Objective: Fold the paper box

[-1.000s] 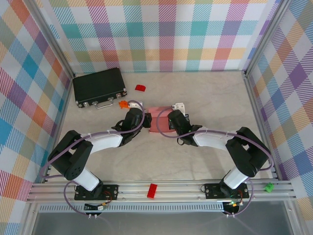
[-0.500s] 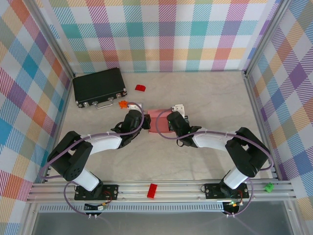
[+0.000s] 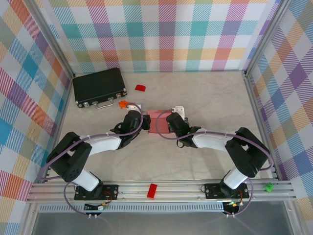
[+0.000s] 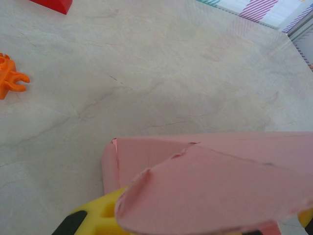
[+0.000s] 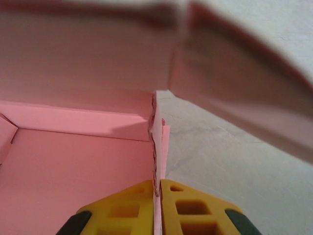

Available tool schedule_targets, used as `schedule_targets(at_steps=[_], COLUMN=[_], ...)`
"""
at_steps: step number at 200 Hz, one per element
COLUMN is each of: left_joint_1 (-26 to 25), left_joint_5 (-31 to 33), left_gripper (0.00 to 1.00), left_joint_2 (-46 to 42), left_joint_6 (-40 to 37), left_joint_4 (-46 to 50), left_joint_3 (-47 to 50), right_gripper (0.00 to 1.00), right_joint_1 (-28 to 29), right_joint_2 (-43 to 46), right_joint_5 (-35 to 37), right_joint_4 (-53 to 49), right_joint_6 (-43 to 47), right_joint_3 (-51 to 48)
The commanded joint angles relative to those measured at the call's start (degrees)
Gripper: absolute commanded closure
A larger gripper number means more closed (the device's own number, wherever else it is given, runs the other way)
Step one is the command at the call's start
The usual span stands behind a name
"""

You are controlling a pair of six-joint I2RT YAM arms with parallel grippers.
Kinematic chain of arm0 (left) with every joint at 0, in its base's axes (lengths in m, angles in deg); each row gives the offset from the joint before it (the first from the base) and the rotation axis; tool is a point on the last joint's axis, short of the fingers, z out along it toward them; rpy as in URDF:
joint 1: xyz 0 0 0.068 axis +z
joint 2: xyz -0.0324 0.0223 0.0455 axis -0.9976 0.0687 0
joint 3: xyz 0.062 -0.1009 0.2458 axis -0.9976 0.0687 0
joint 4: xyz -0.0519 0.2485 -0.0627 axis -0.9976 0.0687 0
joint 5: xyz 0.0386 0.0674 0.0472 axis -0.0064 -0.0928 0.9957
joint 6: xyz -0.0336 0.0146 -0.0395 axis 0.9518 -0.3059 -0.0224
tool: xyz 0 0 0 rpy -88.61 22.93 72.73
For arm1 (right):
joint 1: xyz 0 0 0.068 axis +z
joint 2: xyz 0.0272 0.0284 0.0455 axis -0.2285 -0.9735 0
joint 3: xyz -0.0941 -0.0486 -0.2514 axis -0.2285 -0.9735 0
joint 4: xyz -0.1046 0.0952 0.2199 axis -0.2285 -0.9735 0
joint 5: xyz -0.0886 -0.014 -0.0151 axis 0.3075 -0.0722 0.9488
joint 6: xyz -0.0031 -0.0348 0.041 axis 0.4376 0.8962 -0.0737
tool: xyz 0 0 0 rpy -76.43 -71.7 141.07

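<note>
Pale marble-patterned desk (image 3: 210, 103) under even, diffuse light with soft shadows. Plaid walls in pastel checks enclose it on three sides: the left wall (image 3: 24, 98) at 9 o'clock, the back wall (image 3: 156, 34) at 12 o'clock, the right wall (image 3: 288, 98) at 3 o'clock. Aluminium posts stand at 11 o'clock (image 3: 56, 46) and 1 o'clock (image 3: 266, 39). A slotted aluminium rail (image 3: 186, 188) borders the 6 o'clock edge, with a grey panel (image 3: 171, 220) beyond it.

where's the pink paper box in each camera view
top external: paper box at the middle of the table.
left wrist: paper box in the lower half, over a yellow finger.
right wrist: paper box lower left, wall pinched between yellow fingers.
shared landmark: the marbled table.
</note>
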Motion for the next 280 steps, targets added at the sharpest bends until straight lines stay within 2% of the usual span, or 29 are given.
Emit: schedule_targets(at_steps=[1,119,225,252,280], left_joint_1=[-0.9,-1.0,-1.0,-1.0,-1.0], left_joint_5=[-1.3,-2.1,-4.9,-6.0,-5.6], left_gripper=[0.87,0.96,0.92,0.87,0.87], left_joint_2=[-1.3,-1.1,-0.3,-0.4,-0.5], left_joint_6=[0.3,0.5,1.7,2.9,2.8], left_joint_4=[-1.6,-2.9,-2.8,-4.2,-3.9], left_joint_3=[0.6,3.7,2.7,3.0,3.1], right_gripper=[0.88,0.96,0.96,0.96,0.96], right_joint_1=[0.6,1.4,2.0,2.2,2.3], right_joint_2=[-0.7,-1.0,-1.0,-1.1,-1.1], right_joint_5=[-0.4,-0.2,-0.2,-0.1,-0.1], right_joint_4=[-1.0,-0.9,-1.3,-1.5,-1.6], right_joint_6=[-1.3,-2.0,-3.2,-3.7,-3.9], right_joint_3=[0.9,-1.1,-2.0,-2.2,-2.2])
